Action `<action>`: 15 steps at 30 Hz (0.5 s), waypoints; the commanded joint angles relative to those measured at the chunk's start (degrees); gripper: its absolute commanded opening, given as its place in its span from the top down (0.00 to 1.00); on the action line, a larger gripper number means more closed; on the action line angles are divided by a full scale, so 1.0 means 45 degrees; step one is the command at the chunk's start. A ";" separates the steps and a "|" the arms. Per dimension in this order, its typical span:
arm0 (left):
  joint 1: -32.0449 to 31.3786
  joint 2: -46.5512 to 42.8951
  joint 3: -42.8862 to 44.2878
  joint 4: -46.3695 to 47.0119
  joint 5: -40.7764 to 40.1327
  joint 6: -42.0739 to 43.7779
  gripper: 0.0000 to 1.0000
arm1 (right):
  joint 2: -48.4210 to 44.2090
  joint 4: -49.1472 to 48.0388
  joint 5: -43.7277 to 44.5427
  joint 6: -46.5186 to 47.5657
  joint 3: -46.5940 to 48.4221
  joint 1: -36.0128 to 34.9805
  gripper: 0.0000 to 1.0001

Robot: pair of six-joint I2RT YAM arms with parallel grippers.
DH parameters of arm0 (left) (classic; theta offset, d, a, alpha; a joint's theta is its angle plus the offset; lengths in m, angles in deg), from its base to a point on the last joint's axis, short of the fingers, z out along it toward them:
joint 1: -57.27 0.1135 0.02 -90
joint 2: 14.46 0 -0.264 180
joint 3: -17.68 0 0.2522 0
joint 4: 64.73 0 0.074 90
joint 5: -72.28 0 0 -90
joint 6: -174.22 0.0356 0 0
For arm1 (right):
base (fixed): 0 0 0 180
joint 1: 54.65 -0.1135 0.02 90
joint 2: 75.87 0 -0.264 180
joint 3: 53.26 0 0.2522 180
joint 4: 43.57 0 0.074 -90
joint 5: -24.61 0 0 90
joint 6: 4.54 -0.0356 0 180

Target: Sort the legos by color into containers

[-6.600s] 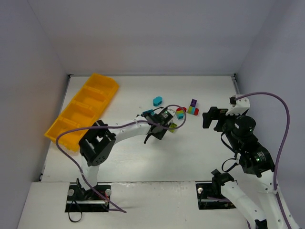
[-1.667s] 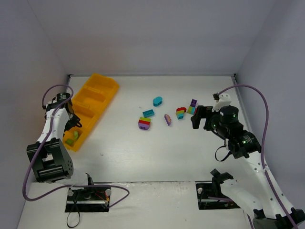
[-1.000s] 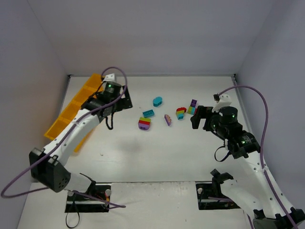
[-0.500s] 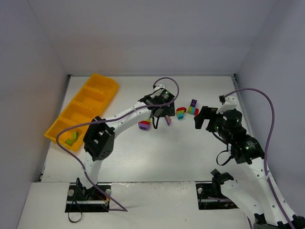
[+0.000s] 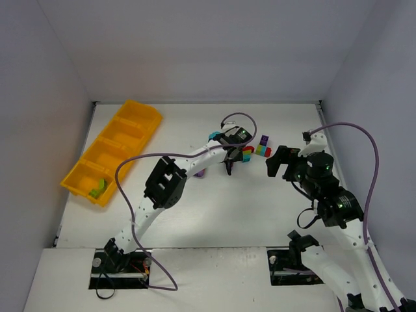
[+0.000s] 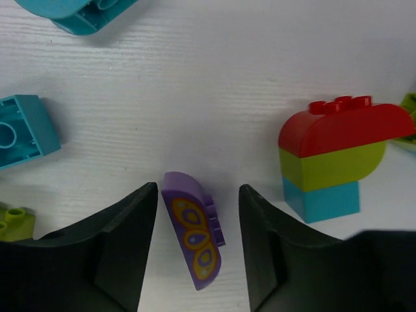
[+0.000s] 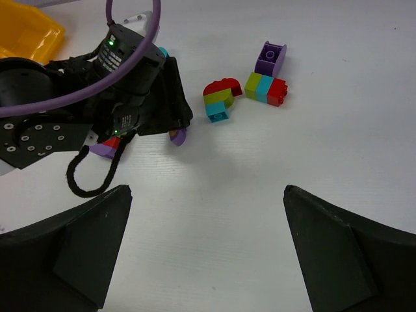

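Three pale walls [image 5: 208, 52], white tabletop [image 5: 214, 208]

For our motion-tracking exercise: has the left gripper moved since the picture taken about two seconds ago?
Yes. The left gripper has swung right, away from the orange-yellow tray, and now straddles the purple patterned brick.

legos [image 6: 338, 156] glossy smooth plastic; table [image 6: 214, 84] matt, faintly grained

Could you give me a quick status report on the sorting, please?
Left gripper open, straddling purple butterfly brick, not touching. Right gripper open, empty. Red-lime-teal stack close beside, untouched. One lime brick in tray.
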 commanded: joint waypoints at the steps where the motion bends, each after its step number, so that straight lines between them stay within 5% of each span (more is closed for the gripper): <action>1: 0.0019 -0.0274 0.0664 -0.0487 -0.0282 -0.0181 0.55 | -0.0052 -0.0480 0.0184 -0.0234 0.0009 -0.0093 0.00; 7: 0.0155 -0.1208 -0.0057 -0.0662 -0.0692 -0.0045 0.97 | 0.0025 -0.0480 0.0203 -0.0215 -0.0010 -0.0093 0.00; 15: 0.1712 -0.5421 -0.1949 -0.1502 -0.1747 0.0385 1.00 | 0.0182 -0.0499 0.0262 0.0215 0.0360 -0.0093 0.00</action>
